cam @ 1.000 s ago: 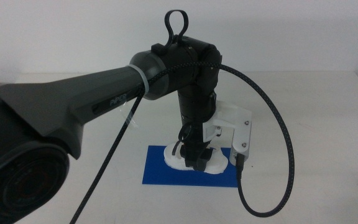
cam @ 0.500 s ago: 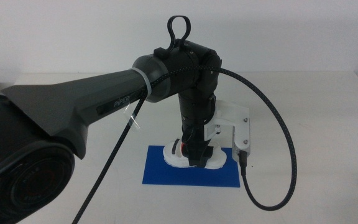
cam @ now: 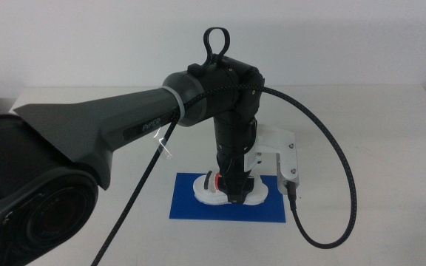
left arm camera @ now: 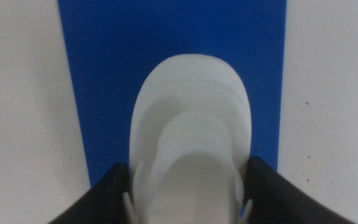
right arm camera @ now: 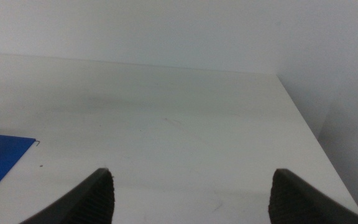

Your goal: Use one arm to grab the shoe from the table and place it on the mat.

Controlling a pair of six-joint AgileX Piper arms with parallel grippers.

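A large dark arm (cam: 124, 129) reaches in from the left side of the white table (cam: 376, 125) and bends straight down over a bright blue mat (cam: 191, 203). Its left gripper (cam: 233, 193) points down at the middle of the mat, with a white camera bracket (cam: 283, 155) beside it and a braided black cable (cam: 339, 162) looping out to the right.

The shoe (cam: 211, 191), small and white with a spot of red on top, sits on the mat, its sole ends showing on either side of the gripper. From the left wrist camera, the shoe's (left arm camera: 191, 143) rounded white front lies over the blue mat (left arm camera: 104, 74), and the two dark jaws stand one on each side of it, close against its sides near the bottom edge. They are pressing on the shoe and holding it.

The right gripper (right arm camera: 191, 193) waits off to the side, jaws wide apart with nothing between them, looking across bare table (right arm camera: 185, 137) with one corner of the mat (right arm camera: 2, 158) in sight.
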